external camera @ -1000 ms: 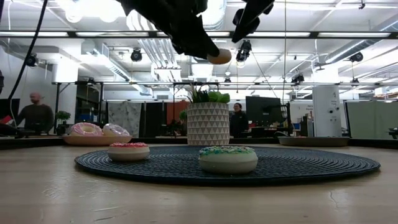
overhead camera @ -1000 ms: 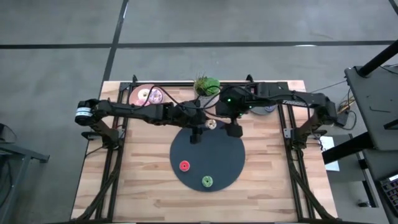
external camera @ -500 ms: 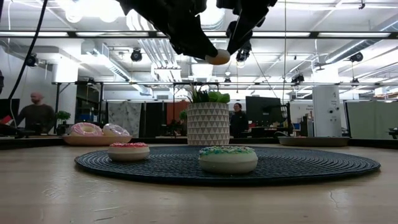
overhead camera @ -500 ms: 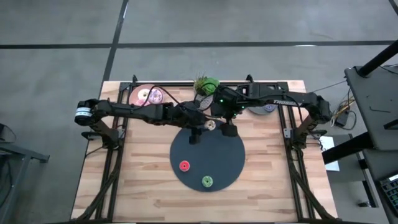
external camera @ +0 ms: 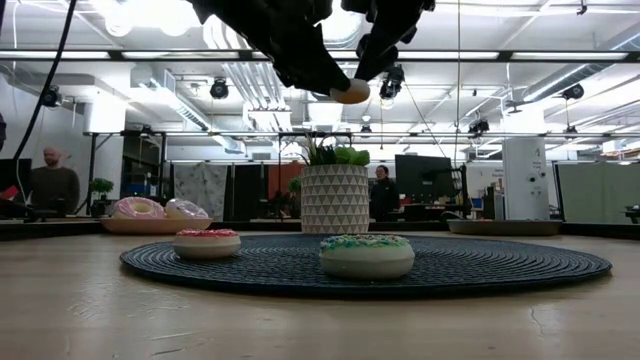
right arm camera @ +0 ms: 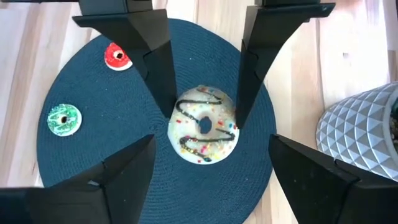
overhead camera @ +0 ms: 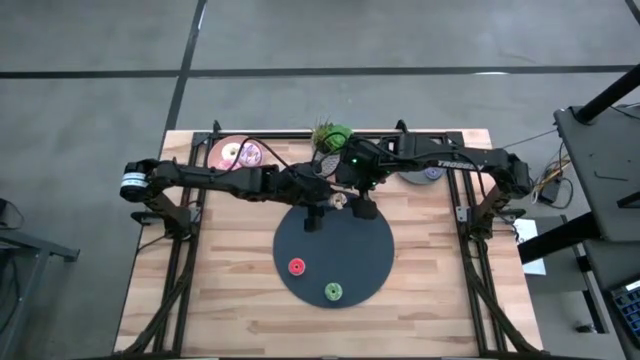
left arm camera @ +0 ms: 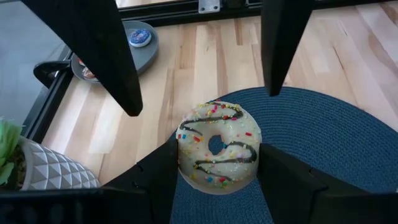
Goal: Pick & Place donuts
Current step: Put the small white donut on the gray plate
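Note:
A cream donut [left arm camera: 216, 146] with dark drizzle and sprinkles is up in the air, held by my left gripper [left arm camera: 217, 163], which is shut on it. It also shows in the low view as the cream donut [external camera: 352, 92]. My right gripper [right arm camera: 211, 155] is open beside it. Its fingers [left arm camera: 106, 56] stand on either side of the donut, apart from it. A red donut [overhead camera: 296, 266] and a green donut [overhead camera: 333, 291] lie flat on the dark round mat [overhead camera: 370, 250]. Larger donuts sit on the pink plate [overhead camera: 232, 153]. My left gripper pinches the cream donut between its two fingers, at two opposite sides of the outer rim [left arm camera: 184, 160]. The fingers [external camera: 305, 60] come slanting down from the table's left. The donut is lifted clear, high above the mat's far part, with its frosted face toward the wrist camera.
A potted plant [overhead camera: 331, 138] in a patterned white pot stands just beyond the mat's far edge, close to both grippers. A grey plate [overhead camera: 425, 172] with small donuts sits at the far right. Bare wood [overhead camera: 220, 280] lies on either side of the mat.
My right gripper has moved toward the table's left and slightly down, closing in on the cream donut until its open fingers flank it. My left gripper and the donut have kept still.

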You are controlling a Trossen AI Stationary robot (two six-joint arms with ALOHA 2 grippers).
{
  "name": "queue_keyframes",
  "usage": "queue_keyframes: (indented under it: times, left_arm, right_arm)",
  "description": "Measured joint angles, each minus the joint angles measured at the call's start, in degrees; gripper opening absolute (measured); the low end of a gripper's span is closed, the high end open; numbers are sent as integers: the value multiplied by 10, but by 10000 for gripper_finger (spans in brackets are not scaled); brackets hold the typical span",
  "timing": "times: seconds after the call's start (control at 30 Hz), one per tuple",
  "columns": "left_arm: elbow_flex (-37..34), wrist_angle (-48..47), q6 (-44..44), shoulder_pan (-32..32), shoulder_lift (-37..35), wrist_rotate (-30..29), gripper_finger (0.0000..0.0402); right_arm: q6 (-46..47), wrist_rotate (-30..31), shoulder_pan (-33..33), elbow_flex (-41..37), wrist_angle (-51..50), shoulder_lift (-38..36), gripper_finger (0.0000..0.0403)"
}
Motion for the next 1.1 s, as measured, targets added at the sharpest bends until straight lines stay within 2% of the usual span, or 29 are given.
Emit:
queue_keyframes:
  times: [1.1]
  left_arm:
    - [0, 1, -1, 0, 0, 1, 181]
  right_arm:
    - [-2, 0, -4, -35, 39, 1, 302]
